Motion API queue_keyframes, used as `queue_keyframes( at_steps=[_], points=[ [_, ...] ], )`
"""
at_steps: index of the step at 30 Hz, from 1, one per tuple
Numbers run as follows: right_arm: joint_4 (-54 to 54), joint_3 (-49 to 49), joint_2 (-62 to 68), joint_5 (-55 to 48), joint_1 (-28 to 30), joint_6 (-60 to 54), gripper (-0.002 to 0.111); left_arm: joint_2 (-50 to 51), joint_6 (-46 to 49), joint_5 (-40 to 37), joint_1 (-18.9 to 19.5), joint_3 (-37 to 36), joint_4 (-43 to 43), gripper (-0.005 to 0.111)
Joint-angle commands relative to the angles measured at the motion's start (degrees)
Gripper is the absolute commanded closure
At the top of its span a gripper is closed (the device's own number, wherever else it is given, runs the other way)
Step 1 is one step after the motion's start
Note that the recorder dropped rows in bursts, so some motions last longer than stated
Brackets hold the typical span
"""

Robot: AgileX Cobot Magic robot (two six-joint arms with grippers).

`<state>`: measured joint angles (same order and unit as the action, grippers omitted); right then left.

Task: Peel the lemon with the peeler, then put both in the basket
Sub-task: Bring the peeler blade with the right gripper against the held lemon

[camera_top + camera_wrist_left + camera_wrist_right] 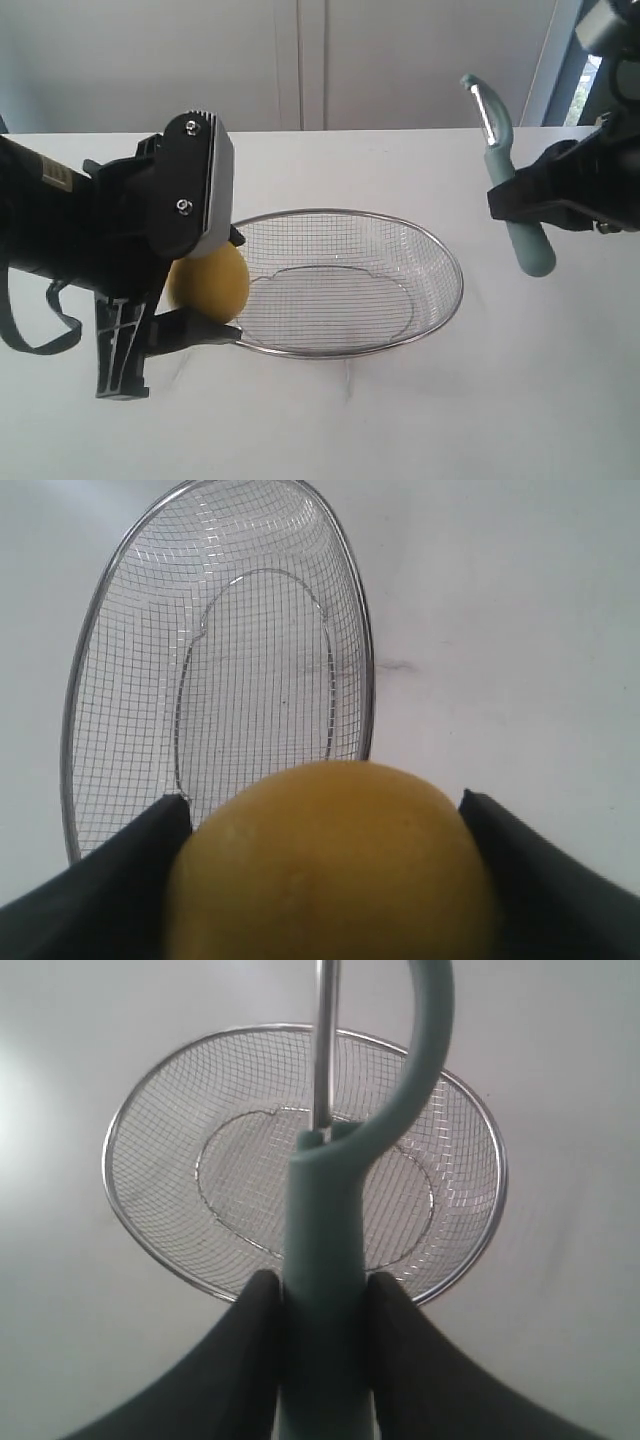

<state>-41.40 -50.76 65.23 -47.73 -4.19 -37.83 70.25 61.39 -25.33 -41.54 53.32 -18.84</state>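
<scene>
- Around the middle of the white surface [450, 420]: basket [350, 212], oval wire mesh w/ thin rim, sits flat, nothing inside it.
- L gripper [225, 285] is at the basket's left end, toward the surface's left edge. Its jaws are spread wide and clamped on the lemon [205, 283], one finger on each side.
- Lemon is yellow and smooth, and overlaps the basket's left rim in the exterior view. Can't tell whether it's over the rim or just outside it, but it is held well off the surface.
- L wrist cam: lemon [330, 880] fills the gap betw. the two black fingers [110, 890], with the basket [368, 660] lying beyond it.
- R gripper [510, 195] is toward the surface's right edge, well apart from the basket. Its jaws are pinched on the peeler [498, 140] at about mid-handle.
- Peeler is roughly upright, blade head up and teal handle end hanging below the fingers. It's lifted off the surface.
- R wrist cam: both fingers [250, 1340] are pressed vs. the handle of the peeler [325, 1220], w/ the curved head and metal blade pointing away. Basket [108, 1175] is seen behind it.
- Lemon and peeler are well apart, at opposite ends of the basket.
</scene>
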Motion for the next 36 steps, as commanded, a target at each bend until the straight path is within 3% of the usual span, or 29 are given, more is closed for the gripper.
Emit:
queue_keyframes(
  at_steps=[1,5,9,14,18,21,25,36],
  points=[
    [0.1,0.2,4.2,0.9,-2.2,-3.1,0.108,-0.2,-9.4,-0.2,-0.4,0.4,-0.9,0.107],
    [0.2,0.2,5.2,1.1,-8.2,-6.3,0.108,-0.2,-11.3,-1.3,-0.4,0.4,-0.9,0.107],
    [6.2,1.3,3.8,8.3,-17.1,-2.8,0.108,-0.2,-11.5,-1.9,-0.4,0.4,-0.9,0.107],
    [23.3,7.9,3.3,26.2,-32.1,14.5,0.108,-0.2,-13.8,-1.4,-0.4,0.4,-0.9,0.107],
    [38.5,10.2,3.7,34.9,-38.9,31.1,0.108,-0.2,-14.8,-1.2,-0.4,0.4,-0.9,0.107],
    [46.7,10.2,6.9,36.1,-41.5,39.7,0.108,-0.2,-16.2,-1.0,-0.4,0.4,-0.9,0.107],
    [46.8,10.2,10.6,36.8,-43.8,41.4,0.108,-0.2,-21.4,0.8,-0.4,0.4,-0.9,0.107],
    [46.1,10.2,10.8,37.1,-45.5,44.4,0.108,4.1,-22.6,2.1,-0.4,0.4,-0.8,0.107]
  ],
)
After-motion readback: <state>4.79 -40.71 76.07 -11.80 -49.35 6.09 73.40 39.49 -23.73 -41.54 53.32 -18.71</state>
